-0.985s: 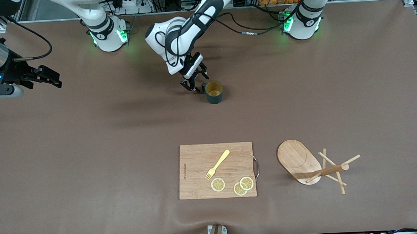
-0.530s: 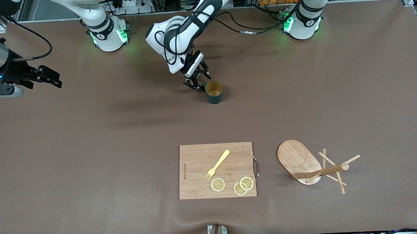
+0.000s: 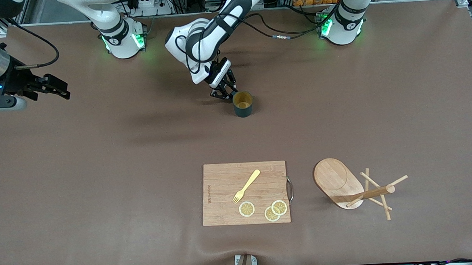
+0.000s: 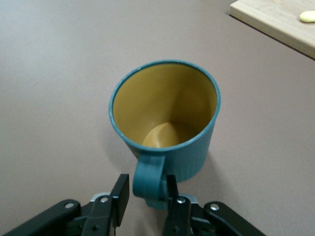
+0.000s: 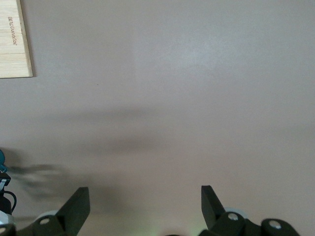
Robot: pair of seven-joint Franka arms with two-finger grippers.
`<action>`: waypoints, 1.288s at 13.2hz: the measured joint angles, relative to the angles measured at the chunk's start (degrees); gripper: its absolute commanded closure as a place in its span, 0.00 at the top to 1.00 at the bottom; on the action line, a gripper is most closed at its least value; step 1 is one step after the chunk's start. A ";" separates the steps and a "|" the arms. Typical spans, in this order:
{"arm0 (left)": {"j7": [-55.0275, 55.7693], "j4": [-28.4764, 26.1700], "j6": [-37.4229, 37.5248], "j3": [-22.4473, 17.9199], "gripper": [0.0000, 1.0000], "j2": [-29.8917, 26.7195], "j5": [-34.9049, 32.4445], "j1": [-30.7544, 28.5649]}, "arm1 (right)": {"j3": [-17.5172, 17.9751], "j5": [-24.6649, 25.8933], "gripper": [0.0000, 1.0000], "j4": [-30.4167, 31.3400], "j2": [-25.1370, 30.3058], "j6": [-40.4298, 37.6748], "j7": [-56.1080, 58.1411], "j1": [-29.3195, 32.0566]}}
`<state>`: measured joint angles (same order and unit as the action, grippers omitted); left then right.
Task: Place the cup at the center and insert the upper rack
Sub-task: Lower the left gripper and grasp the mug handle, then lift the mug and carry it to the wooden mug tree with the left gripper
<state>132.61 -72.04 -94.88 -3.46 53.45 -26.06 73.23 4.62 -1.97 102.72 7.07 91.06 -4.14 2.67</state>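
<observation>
1. Table (image 3: 101, 176), wide brown mat surface, w/ a rectangular light wooden cutting board (image 3: 222, 181) near the front camera; it carries a yellow fork (image 3: 246, 186) and three lemon slices (image 3: 247, 209).
2. Upper rack (image 3: 354, 189), light wooden mug tree w/ oval base, lies tipped over beside the board toward the left arm's end. Its long axis, the round post, runs roughly along the table from the base toward the left arm's end, pegs splayed around the tip. Not upright, not yet inserted anywhere.
3. Right gripper (image 3: 58, 88) waits over the right arm's end of the table, fingers spread wide, nothing between them.
4. Left gripper (image 4: 146, 196) is low at the cup, fingers straddling the handle and nearly pinched on it; one pad looks to be touching, the other has a sliver of gap, so I call it closing on the handle, not a firm grip yet.
5. Cup (image 3: 243, 104), small dark teal ribbed mug w/ yellow-brown inside, stands upright on the mat, farther from the front camera than the board, mouth up, axis vertical, handle toward the left gripper.
6. Risks, my read: thin handle could slip or twist btwn the fingers, letting the cup swing or tip on lift; an uneven pinch could shove the cup sideways before it's secured.
</observation>
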 measured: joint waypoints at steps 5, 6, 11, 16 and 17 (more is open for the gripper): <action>0.00 1.58 0.00 -1.32 0.00 -0.62 0.00 -0.36 | -0.01 0.00 1.00 0.00 0.00 0.00 0.00 0.01; 0.00 1.90 0.01 -1.56 0.00 -1.49 0.07 -0.96 | -0.02 0.00 1.00 0.00 0.00 0.00 0.00 0.04; -4.42 2.66 0.19 -1.79 0.00 -9.98 4.27 -7.42 | -0.02 0.00 1.00 0.01 0.02 -0.26 0.01 0.63; -14.94 2.82 0.41 -2.02 0.00 -19.96 12.80 -17.10 | 0.05 0.00 1.00 0.08 0.03 -0.26 0.02 0.69; -17.17 2.78 0.43 -2.03 0.00 -21.20 14.47 -19.03 | 0.06 0.00 1.00 0.09 0.03 -0.26 0.02 0.69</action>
<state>115.44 -69.27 -94.44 -5.49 32.25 -11.59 54.21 4.68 -1.97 102.81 7.09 90.80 -4.13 3.36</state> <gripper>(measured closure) 0.797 0.000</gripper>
